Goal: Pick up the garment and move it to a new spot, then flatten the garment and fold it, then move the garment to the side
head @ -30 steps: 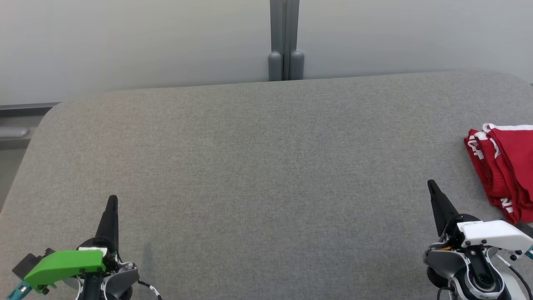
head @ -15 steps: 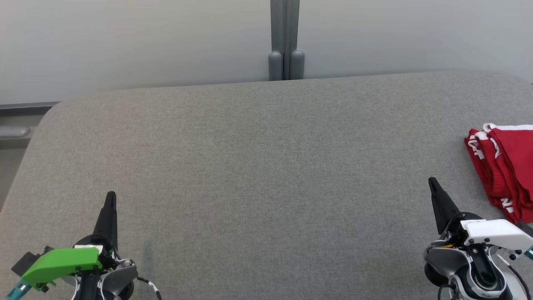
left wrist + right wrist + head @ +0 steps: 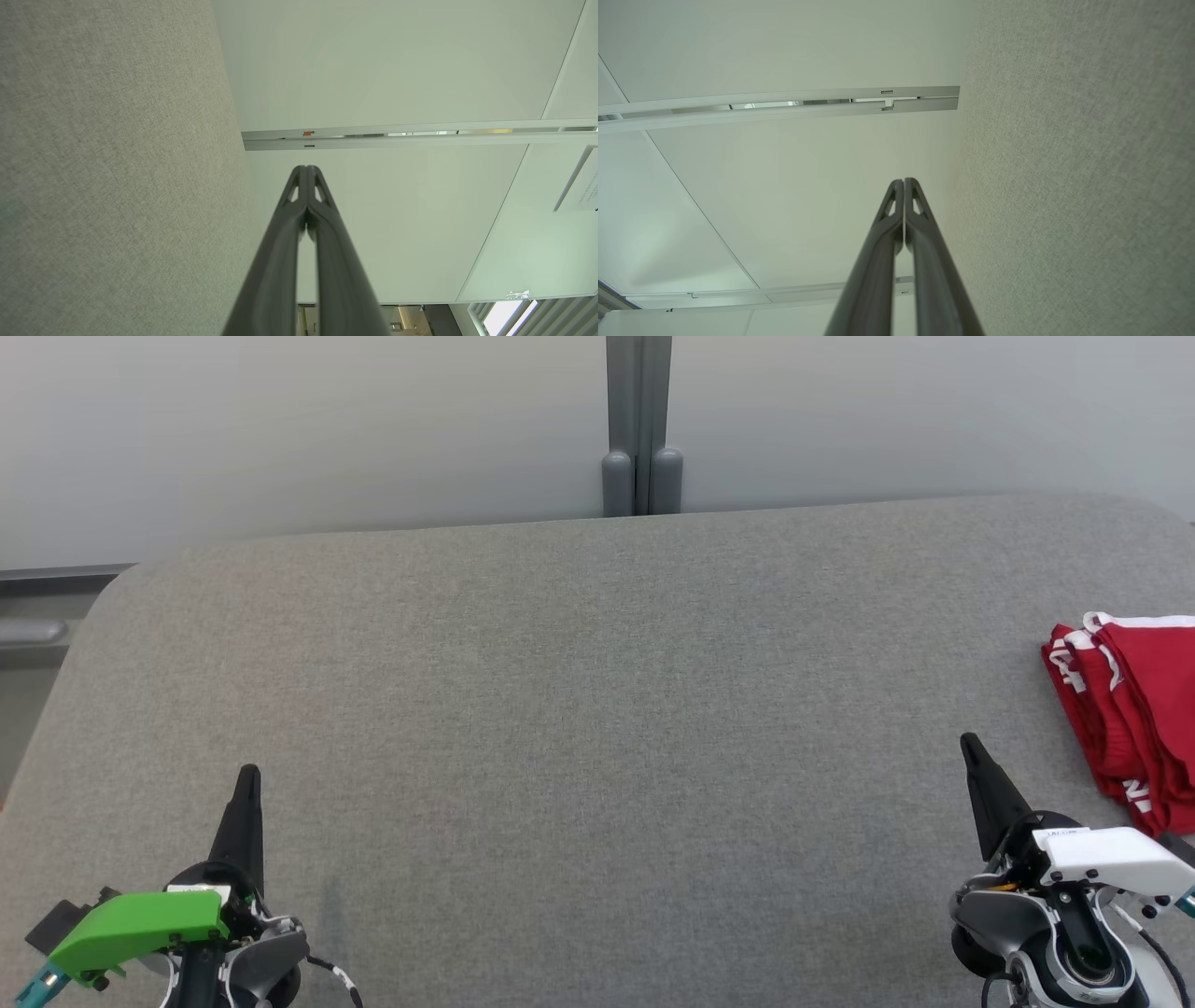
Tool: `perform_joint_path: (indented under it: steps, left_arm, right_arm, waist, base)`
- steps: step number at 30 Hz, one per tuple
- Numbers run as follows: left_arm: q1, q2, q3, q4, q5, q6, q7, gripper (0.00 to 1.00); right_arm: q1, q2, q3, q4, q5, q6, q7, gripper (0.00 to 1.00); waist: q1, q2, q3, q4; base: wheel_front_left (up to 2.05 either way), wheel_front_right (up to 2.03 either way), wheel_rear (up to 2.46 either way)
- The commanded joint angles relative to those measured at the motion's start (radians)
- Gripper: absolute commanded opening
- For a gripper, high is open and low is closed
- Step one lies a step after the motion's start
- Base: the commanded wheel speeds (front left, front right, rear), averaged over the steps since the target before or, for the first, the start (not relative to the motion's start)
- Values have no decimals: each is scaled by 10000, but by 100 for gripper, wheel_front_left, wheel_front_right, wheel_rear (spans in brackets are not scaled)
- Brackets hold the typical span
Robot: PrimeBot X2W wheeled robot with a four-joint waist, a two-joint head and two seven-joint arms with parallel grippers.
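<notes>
At the right edge of the head view, about halfway down, the red garment (image 3: 1134, 709) with white trim lies folded in a compact stack on the grey fabric table (image 3: 597, 709), partly cut off by the frame. At lower right, the right gripper (image 3: 971, 745) sits near the garment's lower corner, apart from it, its two fingers pressed together on nothing. At lower left, well apart from the cloth, the left gripper (image 3: 248, 777) is likewise closed and empty. Both wrist views show the fingertips meeting, with a pale wall (image 3: 280, 429) beyond the table.
</notes>
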Motion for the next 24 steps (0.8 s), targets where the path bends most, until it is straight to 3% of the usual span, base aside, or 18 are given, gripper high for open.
perform_joint_path:
  steps: [1,24]
  left_arm:
    - [-114,58,24,-16,-27,-59,37,0]
    - [-114,58,22,-16,-29,-59,36,0]
  right_arm:
    - [-64,-2,-17,-49,62,4,36,0]
    - [-63,-4,-15,-49,63,4,35,0]
  waist:
    - [0,0,0,0]
    - [0,0,0,0]
  base:
    - [0,0,0]
    - [0,0,0]
